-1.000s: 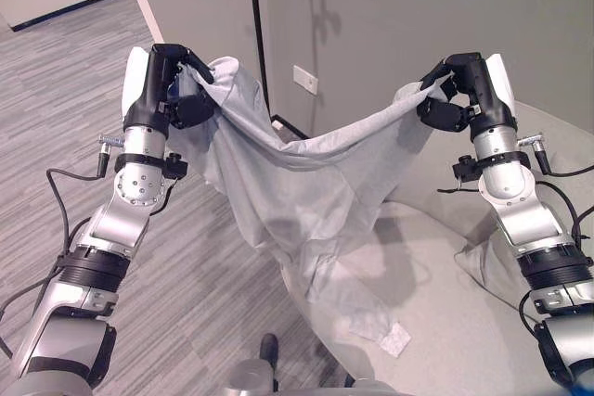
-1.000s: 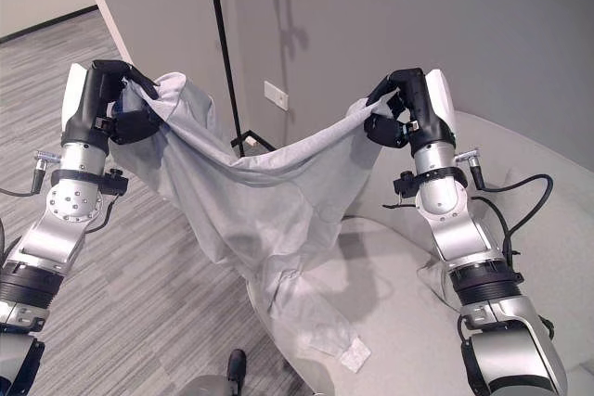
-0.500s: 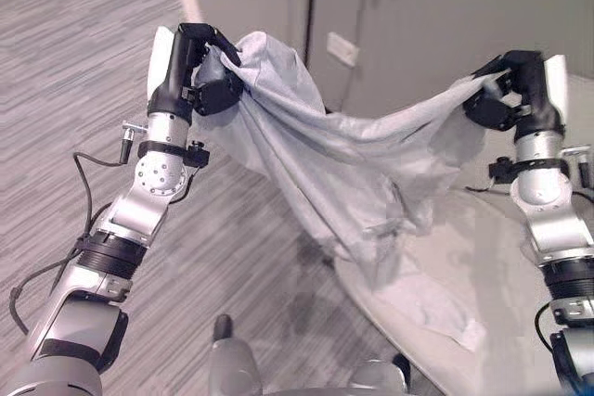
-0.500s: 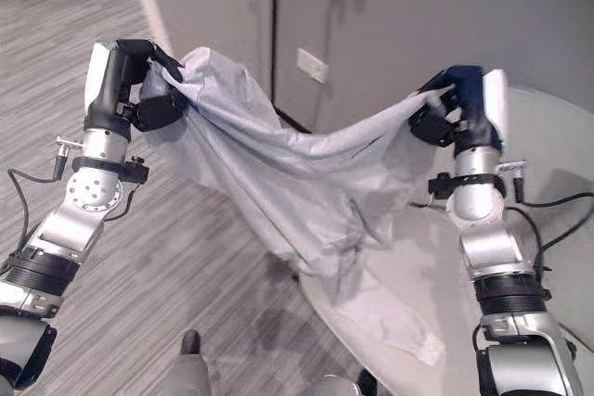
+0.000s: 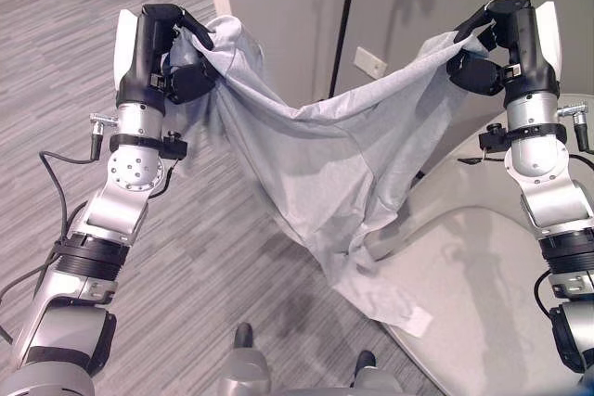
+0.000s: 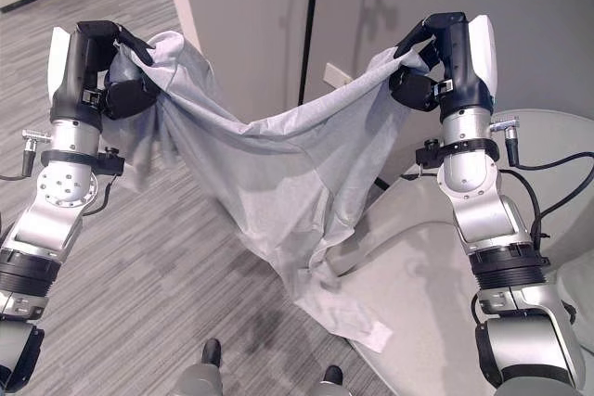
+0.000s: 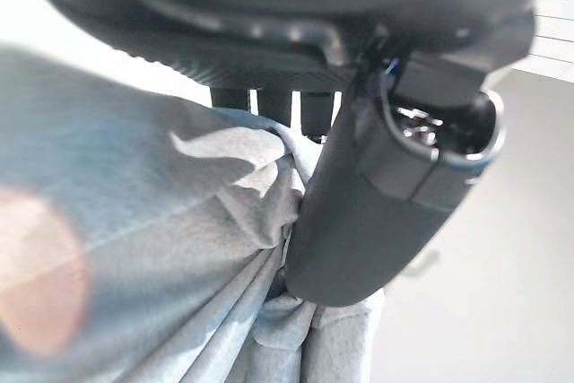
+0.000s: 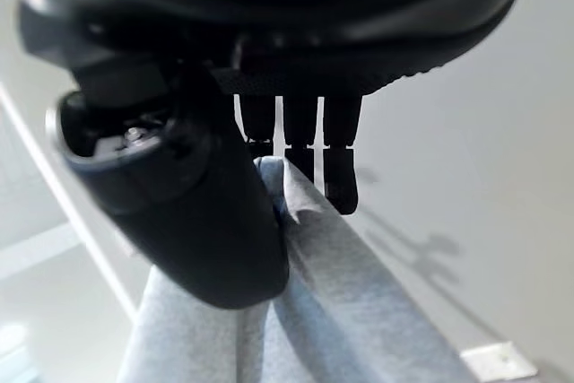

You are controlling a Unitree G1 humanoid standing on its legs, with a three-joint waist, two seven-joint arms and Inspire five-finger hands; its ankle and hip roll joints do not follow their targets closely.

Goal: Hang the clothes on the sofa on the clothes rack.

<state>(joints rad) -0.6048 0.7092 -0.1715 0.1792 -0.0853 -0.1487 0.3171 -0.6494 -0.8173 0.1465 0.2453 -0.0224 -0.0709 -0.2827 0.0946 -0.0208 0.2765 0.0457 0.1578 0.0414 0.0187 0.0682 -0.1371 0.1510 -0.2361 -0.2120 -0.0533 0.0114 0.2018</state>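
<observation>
office-like room, grey striped carpet, grey partition walls, grey sofa

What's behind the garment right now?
Behind the grey garment, held up by the left hand and right hand, a black pole rises against the wall; its base is covered.

Grey garment stretched between my hands.
It sags mid-span; its tail touches the sofa below my right hand.

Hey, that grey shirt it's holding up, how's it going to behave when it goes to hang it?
Probably floppy: the shirt sags deeply between the left hand and right hand. Likely light, since pinches hold it. Its tail trails on the sofa, so it may drag.
</observation>
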